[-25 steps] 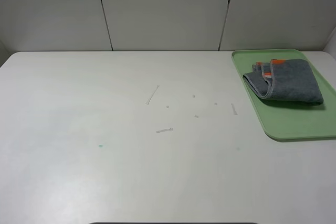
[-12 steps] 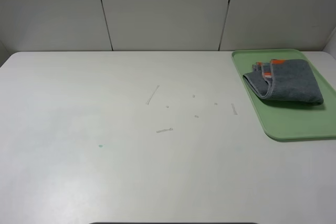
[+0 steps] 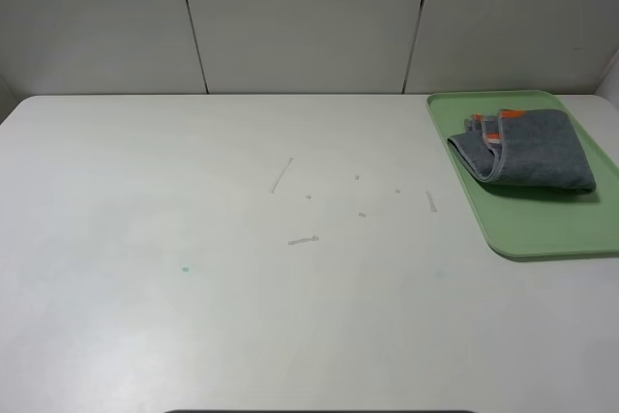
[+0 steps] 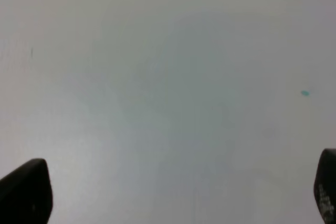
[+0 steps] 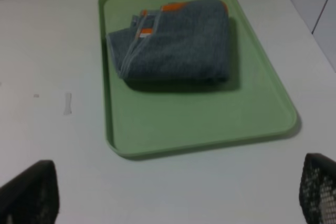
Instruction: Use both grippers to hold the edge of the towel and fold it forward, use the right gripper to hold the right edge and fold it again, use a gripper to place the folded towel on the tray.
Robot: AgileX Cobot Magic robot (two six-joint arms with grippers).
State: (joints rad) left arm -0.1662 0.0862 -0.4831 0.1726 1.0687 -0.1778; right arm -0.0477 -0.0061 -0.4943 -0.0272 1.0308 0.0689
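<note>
Grey towel (image 3: 525, 149) w/ orange trim lies folded in the far part of the green tray (image 3: 542, 232), well ahead of the right gripper (image 5: 173, 192), whose jaws stand wide apart w/ nothing btwn them. Left gripper (image 4: 173, 192) jaws also wide, over bare white table (image 3: 242, 287); small teal speck (image 4: 305, 93) ahead.

White worktop (image 3: 193, 336): pale scuff marks (image 3: 281, 175) near centre, small teal speck (image 3: 185, 269) left of centre. Grey wall panels (image 3: 300, 16) behind.
</note>
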